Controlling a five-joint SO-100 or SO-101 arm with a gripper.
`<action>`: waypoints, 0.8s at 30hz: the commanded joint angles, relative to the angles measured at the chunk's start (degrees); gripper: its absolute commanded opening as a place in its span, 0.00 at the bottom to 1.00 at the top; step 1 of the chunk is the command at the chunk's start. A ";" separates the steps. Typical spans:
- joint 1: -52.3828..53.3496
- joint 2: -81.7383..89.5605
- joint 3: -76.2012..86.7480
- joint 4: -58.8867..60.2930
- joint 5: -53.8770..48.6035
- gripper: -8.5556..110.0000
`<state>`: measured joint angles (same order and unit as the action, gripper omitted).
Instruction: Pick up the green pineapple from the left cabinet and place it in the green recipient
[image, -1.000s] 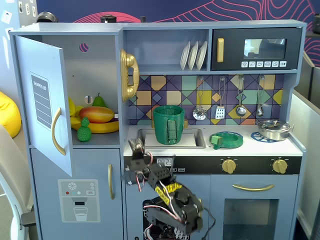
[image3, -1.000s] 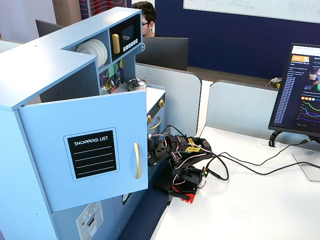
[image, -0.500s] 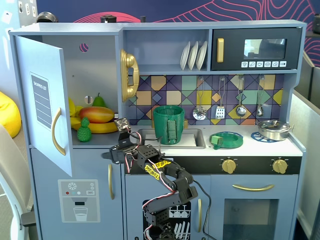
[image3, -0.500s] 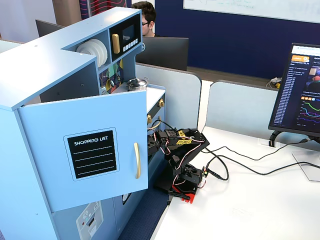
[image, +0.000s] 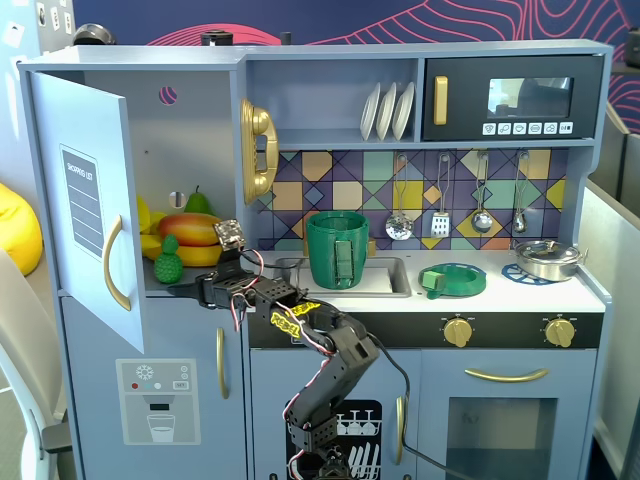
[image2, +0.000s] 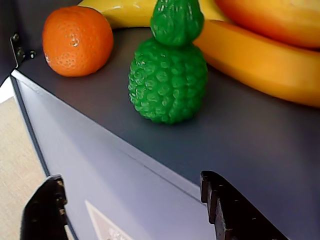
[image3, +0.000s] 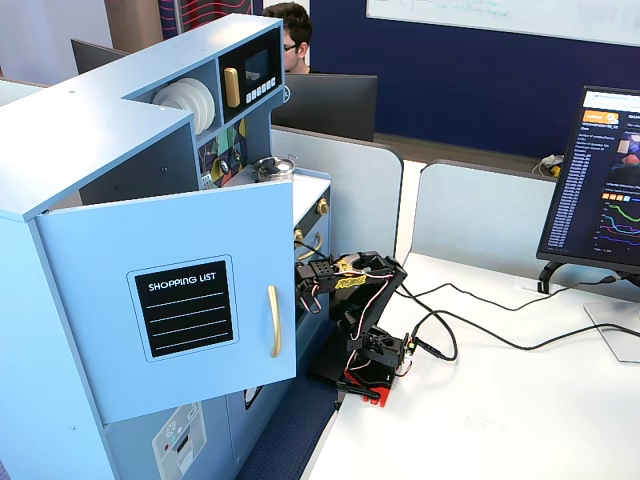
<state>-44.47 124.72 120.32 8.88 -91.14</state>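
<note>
The green pineapple (image: 167, 262) stands upright at the front of the shelf in the left cabinet (image: 200, 130), whose door (image: 88, 215) is swung open. In the wrist view the pineapple (image2: 169, 82) is just ahead of and above the jaws. My gripper (image: 184, 291) is open and empty, at the shelf's front edge just below the pineapple and not touching it; the wrist view shows the gripper (image2: 137, 205) with both black fingers (image2: 45, 212) spread partway. The green recipient (image: 338, 250) stands upright in the sink. In the other fixed view the open door (image3: 180, 300) hides the shelf.
Behind the pineapple lie an orange-red mango (image: 190, 228), yellow bananas (image2: 260, 65), a dark green pear (image: 198, 203) and an orange (image2: 77, 40). A flat green pan (image: 455, 280) and a metal pot (image: 548, 260) sit on the counter. The arm's base (image3: 368, 365) stands on a white desk.
</note>
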 joint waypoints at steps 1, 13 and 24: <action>-0.09 -2.90 -4.39 -6.59 -1.14 0.33; 2.02 -14.68 -13.45 -17.05 -1.67 0.37; 3.87 -21.09 -17.14 -20.30 -1.67 0.42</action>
<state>-41.22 103.80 108.11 -8.96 -92.55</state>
